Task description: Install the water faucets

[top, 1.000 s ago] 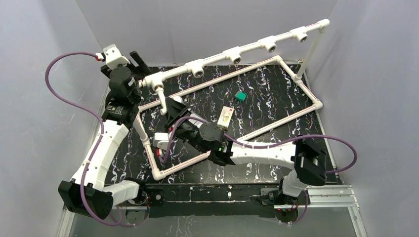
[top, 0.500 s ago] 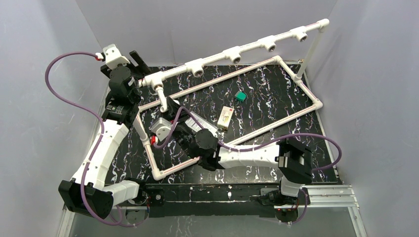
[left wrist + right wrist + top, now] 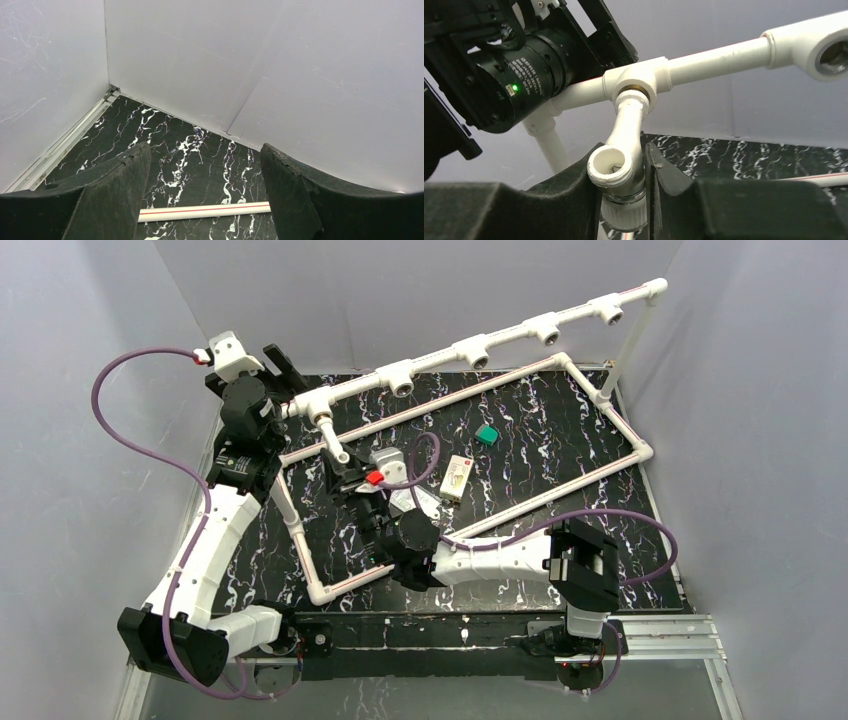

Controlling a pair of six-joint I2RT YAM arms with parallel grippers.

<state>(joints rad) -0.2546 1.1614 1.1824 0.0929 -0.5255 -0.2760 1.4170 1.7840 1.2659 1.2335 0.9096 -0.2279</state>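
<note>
Two tools noted: the left tool [image 3: 202, 160] stands wide open, holding nothing, near the left end of the pipe rail [image 3: 437, 360], while the right tool [image 3: 624, 157] is clamped on the water faucet [image 3: 628, 125], which hangs from that rail's leftmost tee socket [image 3: 636, 80].

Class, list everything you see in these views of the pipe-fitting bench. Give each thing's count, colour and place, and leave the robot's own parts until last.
water faucet: one, white, its end in the rail's leftmost tee socket
pipe rail: one, white, raised along the table's far side, five tee sockets
pipe frame: one, white, rectangle lying on the table
small block: one, green, inside the frame
small box: one, white with red and yellow marks, inside the frame
table: one, black with white veining
left gripper: one, black, open, near the far left corner
right gripper: one, black, shut on the water faucet
</note>
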